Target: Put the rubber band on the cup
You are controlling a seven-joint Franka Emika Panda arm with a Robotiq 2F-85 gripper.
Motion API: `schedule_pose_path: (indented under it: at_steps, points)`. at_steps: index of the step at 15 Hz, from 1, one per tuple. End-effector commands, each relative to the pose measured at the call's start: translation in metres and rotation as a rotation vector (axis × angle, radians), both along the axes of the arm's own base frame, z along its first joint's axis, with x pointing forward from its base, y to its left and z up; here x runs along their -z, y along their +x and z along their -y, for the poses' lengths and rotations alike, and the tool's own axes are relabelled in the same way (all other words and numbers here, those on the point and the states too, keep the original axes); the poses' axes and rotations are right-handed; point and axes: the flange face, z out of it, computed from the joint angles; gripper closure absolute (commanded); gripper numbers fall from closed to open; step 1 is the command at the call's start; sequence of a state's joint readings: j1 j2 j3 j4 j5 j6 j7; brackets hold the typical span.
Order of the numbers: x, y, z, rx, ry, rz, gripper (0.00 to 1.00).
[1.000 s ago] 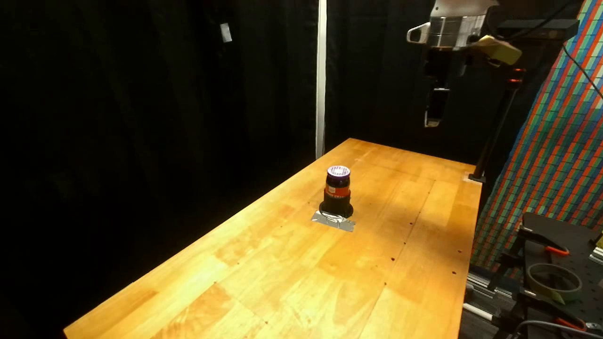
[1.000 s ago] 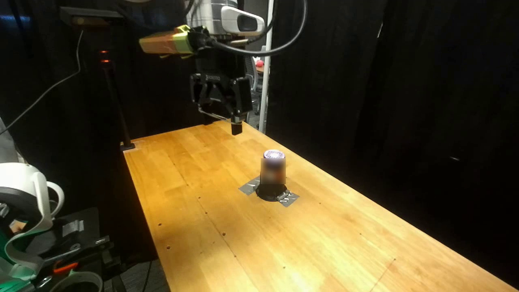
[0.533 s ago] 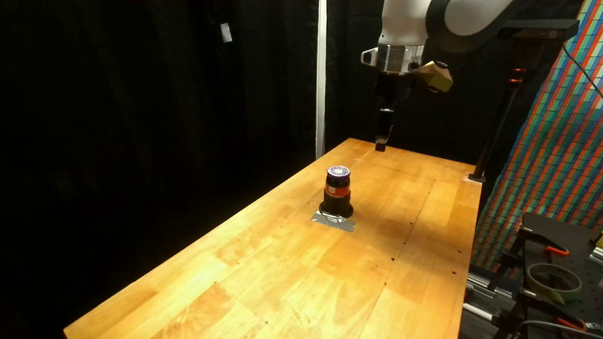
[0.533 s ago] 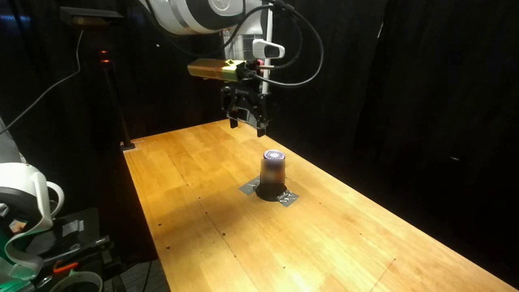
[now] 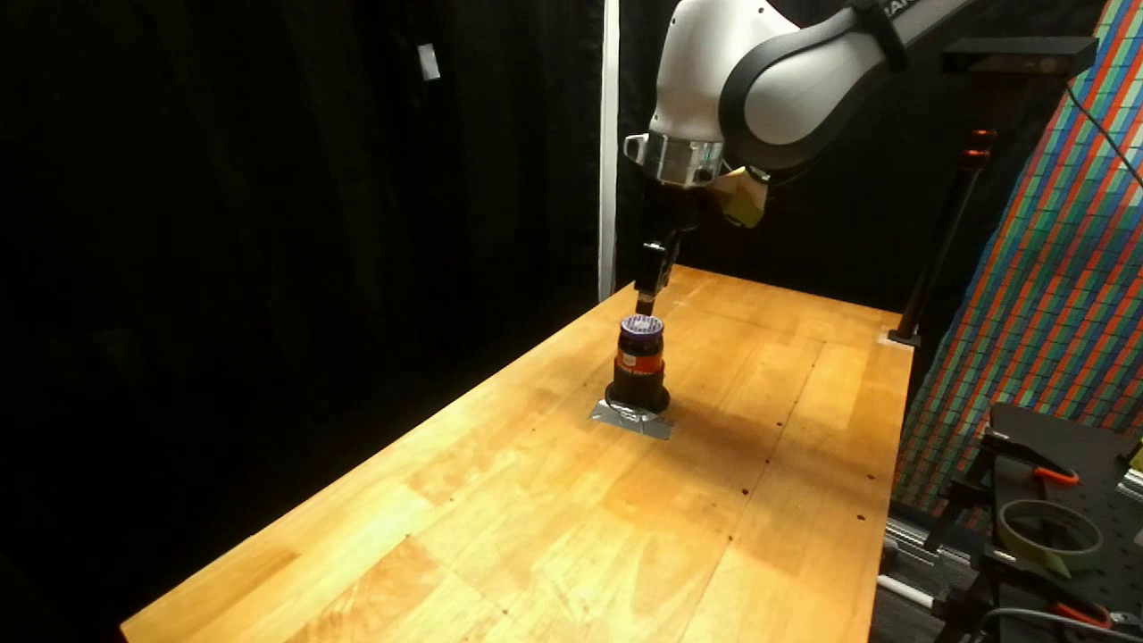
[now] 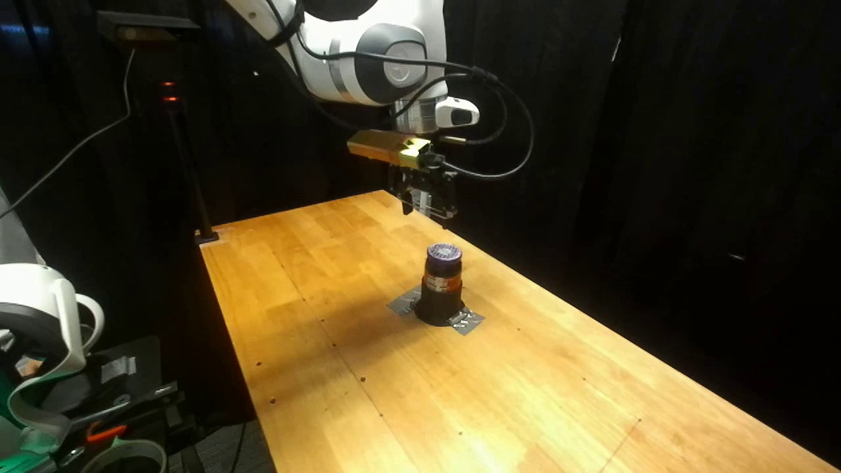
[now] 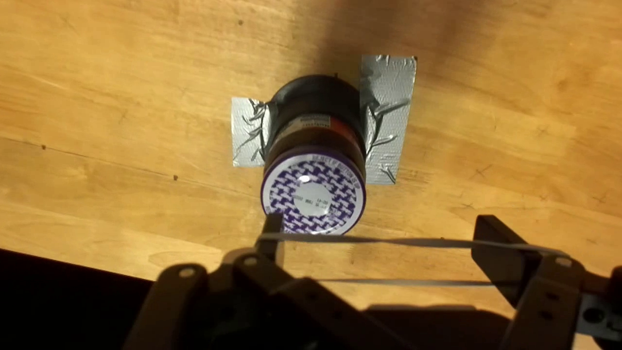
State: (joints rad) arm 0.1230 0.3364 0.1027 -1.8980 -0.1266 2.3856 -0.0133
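Note:
The cup (image 5: 640, 364) is a dark cylinder with an orange band and a purple-and-white patterned top. It stands upright on the table in both exterior views (image 6: 442, 284) and in the wrist view (image 7: 313, 197). My gripper (image 7: 382, 227) is open, pointing down, a little above and behind the cup top in both exterior views (image 5: 644, 306) (image 6: 426, 218). The thin pale rubber band (image 7: 388, 241) is stretched around both fingers in two strands. In the wrist view the left finger overlaps the cup top's edge. The right finger is well to the cup's right.
Grey tape (image 7: 388, 121) lies at both sides of the cup's base (image 6: 465, 322). The wooden table (image 5: 536, 536) has a long edge beyond the cup. A dark post (image 5: 938, 232) with a camera stands at the table's far corner. A cart with a tape roll (image 5: 1052, 536) stands beside the table.
The arm has moved forward and down, bringing the open gripper with the stretched rubber band from high over the table's far end to just above and behind the cup. The cup has not moved.

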Motion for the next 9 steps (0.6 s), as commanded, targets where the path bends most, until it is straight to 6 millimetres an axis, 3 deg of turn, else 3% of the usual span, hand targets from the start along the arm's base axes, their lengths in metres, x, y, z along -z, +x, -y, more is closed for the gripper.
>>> schedule_pose_path:
  at_steps: [1, 9]
  points:
    - [0.011, 0.028, 0.000, 0.013, 0.006, 0.049, 0.00]
    - [0.051, 0.058, 0.021, 0.059, -0.013, 0.068, 0.00]
